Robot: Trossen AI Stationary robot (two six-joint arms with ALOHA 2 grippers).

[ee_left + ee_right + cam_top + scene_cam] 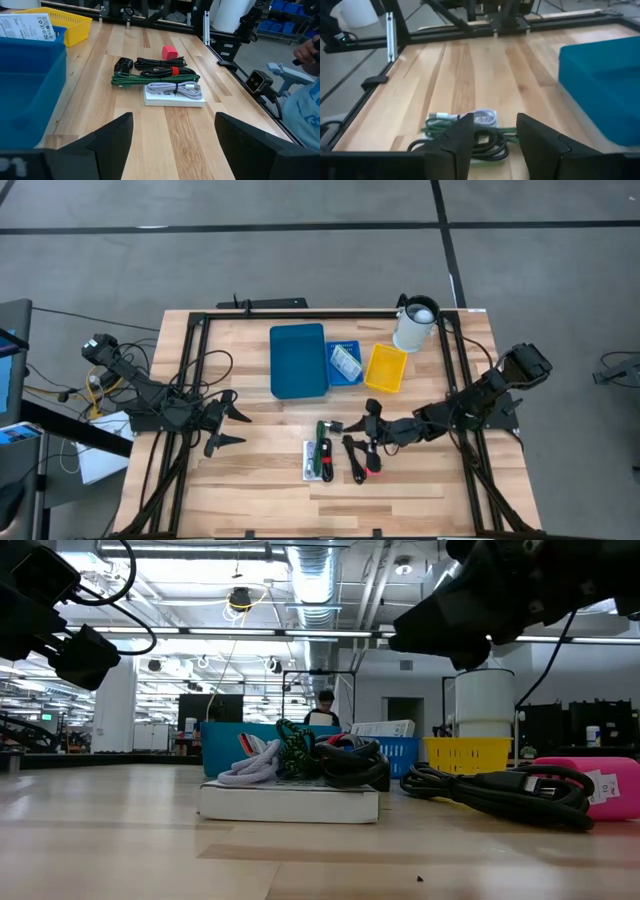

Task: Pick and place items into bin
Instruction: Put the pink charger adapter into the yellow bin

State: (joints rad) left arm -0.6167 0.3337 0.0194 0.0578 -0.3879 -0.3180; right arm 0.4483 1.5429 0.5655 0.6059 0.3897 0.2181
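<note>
Bystanders on and around the wooden table (260,480)

A white cylindrical jug (415,326) stands upright at the far right corner, inside the black frame (300,314) that borders the tabletop. A seated person (324,710) shows in the room beyond.

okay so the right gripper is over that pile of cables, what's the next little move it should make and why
Probably ease the right gripper straight down: its fingers are still well above the cables, with nothing between them. The left gripper waits open, well aside.
</note>
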